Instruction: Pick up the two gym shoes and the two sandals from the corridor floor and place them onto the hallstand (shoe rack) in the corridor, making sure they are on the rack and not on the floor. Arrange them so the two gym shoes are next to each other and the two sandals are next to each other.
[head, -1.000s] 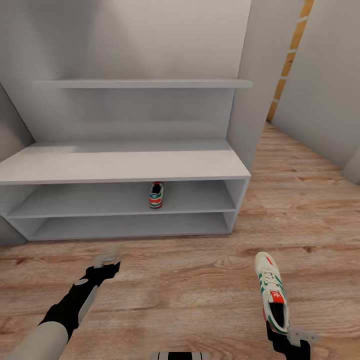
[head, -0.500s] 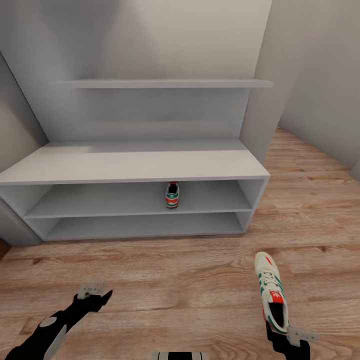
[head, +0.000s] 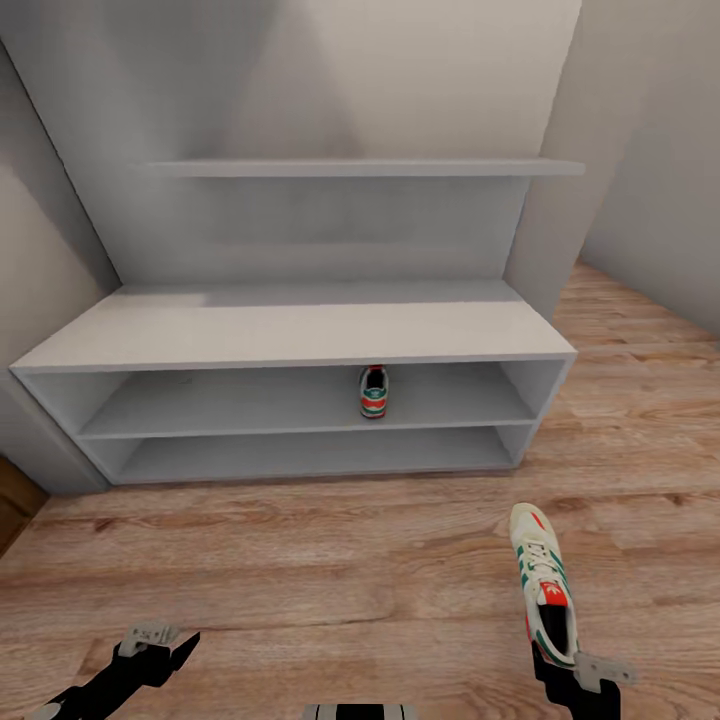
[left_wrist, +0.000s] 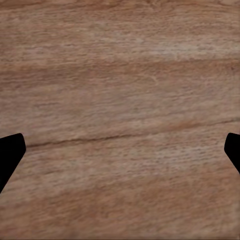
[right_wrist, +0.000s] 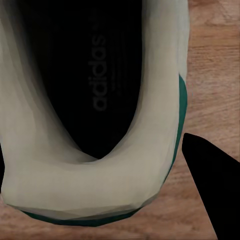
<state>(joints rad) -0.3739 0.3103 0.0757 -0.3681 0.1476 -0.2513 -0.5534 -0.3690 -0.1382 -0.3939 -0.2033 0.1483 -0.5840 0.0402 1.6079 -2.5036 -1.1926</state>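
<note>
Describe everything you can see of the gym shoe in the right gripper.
The held gym shoe is a white lace-up sneaker with green side stripes and red-orange marks at toe and tongue. It points away from the robot toward the hallstand, above the wood-plank floor. The right gripper is closed on its heel end. In the right wrist view its heel collar is cream with a green lower edge, the inside dark with faint adidas lettering.
</note>
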